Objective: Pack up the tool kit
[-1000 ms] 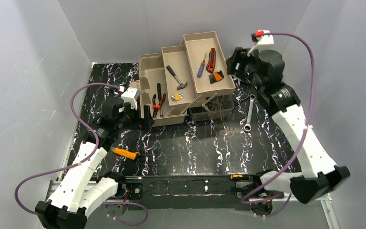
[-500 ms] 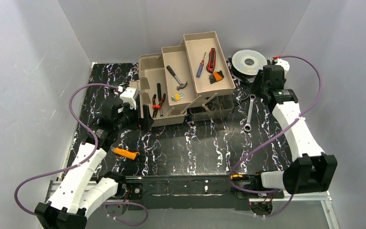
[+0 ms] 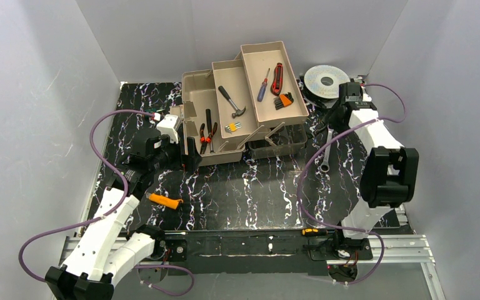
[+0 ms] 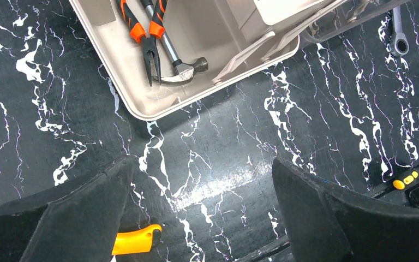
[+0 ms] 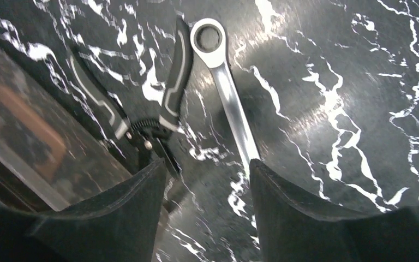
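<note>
The tool kit (image 3: pixel 194 94) stands open at the back middle, its beige trays fanned out with a hammer (image 3: pixel 232 102), orange pliers (image 3: pixel 206 132), a screwdriver and a red knife (image 3: pixel 277 77) in them. A silver wrench (image 3: pixel 327 147) lies on the mat right of it. My right gripper (image 3: pixel 333 119) hangs open just over the wrench's far end. In the right wrist view the wrench (image 5: pixel 226 87) runs to the right fingertip (image 5: pixel 305 207), with black-grey pliers (image 5: pixel 161 103) beside it. My left gripper (image 3: pixel 190 155) is open at the box's front left corner (image 4: pixel 158 106).
An orange-handled tool (image 3: pixel 164 200) lies on the mat in front of the left gripper, its handle end (image 4: pixel 136 240) by the left finger. A round silver wire spool (image 3: pixel 325 81) sits at the back right. A yellow-black screwdriver (image 3: pixel 311 232) rests on the base rail.
My right arm has swung off the back right corner and come down over the wrench, uncovering the spool; its jaws have narrowed slightly. The left arm has not moved.
</note>
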Tool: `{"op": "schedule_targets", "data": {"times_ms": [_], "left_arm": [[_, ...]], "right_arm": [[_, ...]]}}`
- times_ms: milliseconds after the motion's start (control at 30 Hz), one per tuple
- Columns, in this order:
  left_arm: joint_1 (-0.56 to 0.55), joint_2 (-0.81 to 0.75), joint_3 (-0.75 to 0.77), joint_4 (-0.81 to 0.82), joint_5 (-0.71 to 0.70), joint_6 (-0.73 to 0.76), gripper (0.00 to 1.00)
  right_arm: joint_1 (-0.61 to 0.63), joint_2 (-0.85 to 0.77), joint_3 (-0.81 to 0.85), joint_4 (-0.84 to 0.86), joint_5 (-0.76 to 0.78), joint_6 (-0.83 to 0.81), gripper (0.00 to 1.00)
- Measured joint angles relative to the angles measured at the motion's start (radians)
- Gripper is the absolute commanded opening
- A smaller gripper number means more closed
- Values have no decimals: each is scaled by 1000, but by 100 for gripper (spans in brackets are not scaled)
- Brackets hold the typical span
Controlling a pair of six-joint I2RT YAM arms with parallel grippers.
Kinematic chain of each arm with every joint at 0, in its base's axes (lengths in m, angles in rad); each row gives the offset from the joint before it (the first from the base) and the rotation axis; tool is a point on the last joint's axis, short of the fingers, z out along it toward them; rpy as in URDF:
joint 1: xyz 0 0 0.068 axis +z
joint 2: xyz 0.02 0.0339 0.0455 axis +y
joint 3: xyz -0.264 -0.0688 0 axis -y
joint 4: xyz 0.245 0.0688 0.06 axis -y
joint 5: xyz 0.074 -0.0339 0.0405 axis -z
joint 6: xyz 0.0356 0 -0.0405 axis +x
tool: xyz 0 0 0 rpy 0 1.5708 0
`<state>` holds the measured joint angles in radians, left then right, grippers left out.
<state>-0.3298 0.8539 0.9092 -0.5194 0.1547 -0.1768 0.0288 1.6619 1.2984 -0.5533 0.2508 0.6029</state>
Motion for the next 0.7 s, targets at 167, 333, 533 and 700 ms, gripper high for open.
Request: {"op": "schedule_targets", "data": {"times_ms": [167, 333, 533, 700], "left_arm": [[0, 0, 0, 0, -1, 0, 99], [0, -3, 0, 0, -5, 0, 100], [1, -5, 0, -1, -8, 1, 100], [1, -6, 0, -1, -17, 1, 100]], "right_arm": [[-16, 120, 130, -42, 15, 163, 62], [-16, 280, 302, -137, 42, 279, 61], [-4, 378, 369, -187, 57, 329, 61], [8, 427, 398, -215, 61, 362, 61]]}}
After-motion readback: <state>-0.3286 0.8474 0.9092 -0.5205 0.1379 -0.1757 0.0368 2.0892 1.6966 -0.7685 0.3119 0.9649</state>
